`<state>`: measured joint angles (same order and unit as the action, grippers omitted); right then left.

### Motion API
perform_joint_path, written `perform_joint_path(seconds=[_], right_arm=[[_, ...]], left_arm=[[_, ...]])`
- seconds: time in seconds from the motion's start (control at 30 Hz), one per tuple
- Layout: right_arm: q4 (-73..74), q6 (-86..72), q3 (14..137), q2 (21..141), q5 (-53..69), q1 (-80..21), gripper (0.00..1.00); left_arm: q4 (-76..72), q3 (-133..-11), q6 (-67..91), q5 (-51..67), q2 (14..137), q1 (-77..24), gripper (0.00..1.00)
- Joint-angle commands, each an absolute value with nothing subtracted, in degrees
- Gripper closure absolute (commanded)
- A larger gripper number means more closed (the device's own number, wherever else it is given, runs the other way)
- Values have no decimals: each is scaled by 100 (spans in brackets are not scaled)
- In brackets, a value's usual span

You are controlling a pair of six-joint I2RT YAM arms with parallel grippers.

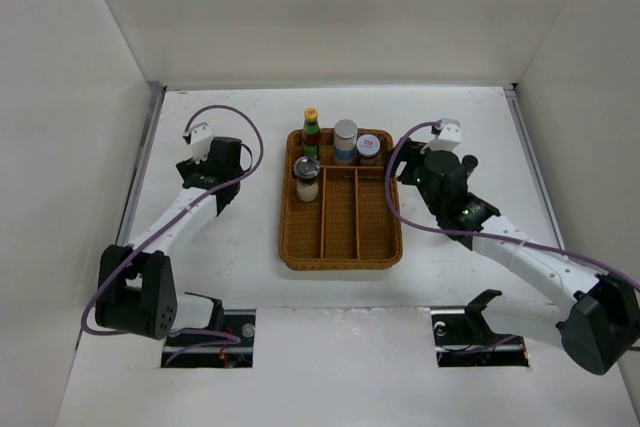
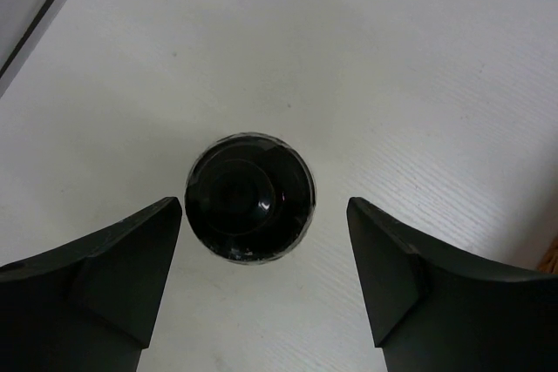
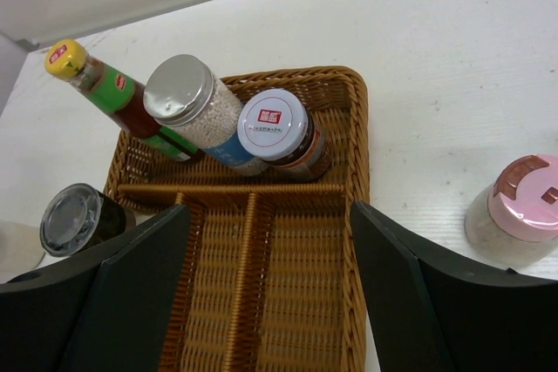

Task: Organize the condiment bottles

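- White wood-grain desk [image 1: 240, 247], boxed by plain white walls [image 1: 330, 7] at its left, far and right edges.
- Brown wicker tray [image 1: 340, 263] at mid-desk, nearer the far edge; one cross compartment at its far end, three long ones running toward the near edge.
- Cross compartment, left to right: green-and-red sauce bottle [image 3: 122, 98], yellow cap with a small red logo, unreadable; silver-lidded shaker [image 3: 209, 119] with a blue band; white-lidded jar [image 3: 277, 132], red square logo with white characters, too small to read.
- Far end of the left long compartment: clear shaker [image 1: 307, 179] with black lid, upright.
- Bare desk right of the tray: pink-capped shaker [image 3: 516, 215], upright, no legible writing.
- Bare desk left of the tray, toward the left edge: black-lidded bottle [image 2: 250, 198], seen from straight above.
- Left gripper [image 2: 263, 208] angled down over that bottle, jaws spread either side of the lid, clear of it.
- Right gripper [image 3: 270, 211] angled down toward the tray from its right, jaws wide apart, holding nothing.
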<state>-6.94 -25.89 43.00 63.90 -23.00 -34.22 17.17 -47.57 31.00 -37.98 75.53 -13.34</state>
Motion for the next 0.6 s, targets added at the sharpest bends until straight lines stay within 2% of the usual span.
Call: perform_joint_path(seconds=[0.0,0.2,0.33,0.37,0.47,0.57], right_arm=[[-1011,-2584,4359,6389,-2136,-3476,19],[-1028,-2637,4377,6442,-1978,-3476,20],[-1028,-2637,4351,6390,-1978,-3476,20],[-1028,-2637,4342,6390,-1978,-3476,20],[-1028,-2646,4342,6381,-1986,-3476,20],[-1028,-2646,4324,6346,-1986,-3476,20]], left_arm=[[1196,-4755,3191,-3955,7620,-1261,27],[1099,-4685,3208,-4017,7769,-1261,32],[1081,-4544,3234,-3999,7761,-1296,31],[1064,-4527,3234,-3999,7761,-1288,33],[1037,-4526,3243,-3955,7743,-1296,48],[1046,-4561,3252,-3841,7673,-1331,58]])
